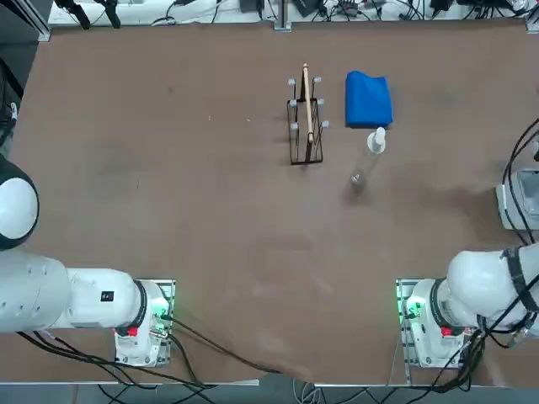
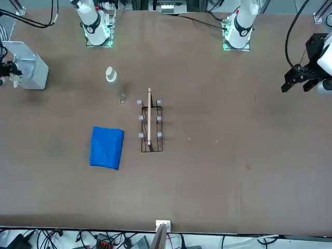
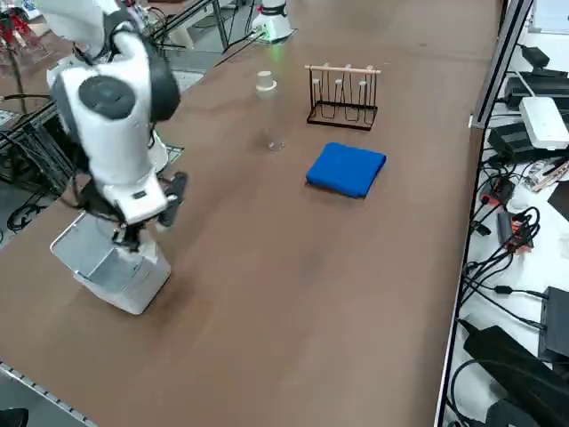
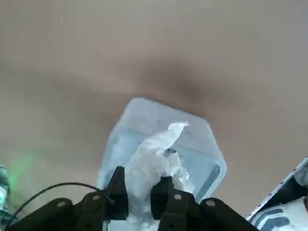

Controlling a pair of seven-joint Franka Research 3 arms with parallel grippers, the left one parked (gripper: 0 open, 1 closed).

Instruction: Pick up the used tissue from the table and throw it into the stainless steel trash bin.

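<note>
In the right wrist view the used tissue (image 4: pixel 155 156), a crumpled white wad, is pinched between my right gripper's (image 4: pixel 141 186) black fingers and sticks out past their tips. The right gripper is shut on it. Directly beyond the tissue lies the open mouth of the stainless steel trash bin (image 4: pixel 209 144), a whitish box with rounded corners. In the right side view the gripper (image 3: pixel 133 233) hangs just above the bin (image 3: pixel 107 271), which stands near the brown table's (image 1: pixel 210 210) left edge in that view. The overhead view shows only part of the bin (image 1: pixel 515 202).
A black wire rack (image 1: pixel 305 126) holding a thin board, a folded blue cloth (image 1: pixel 368 99) and a clear bottle with a white cap (image 1: pixel 371 150) stand together at the far middle of the table. Cables and equipment line the table's edges.
</note>
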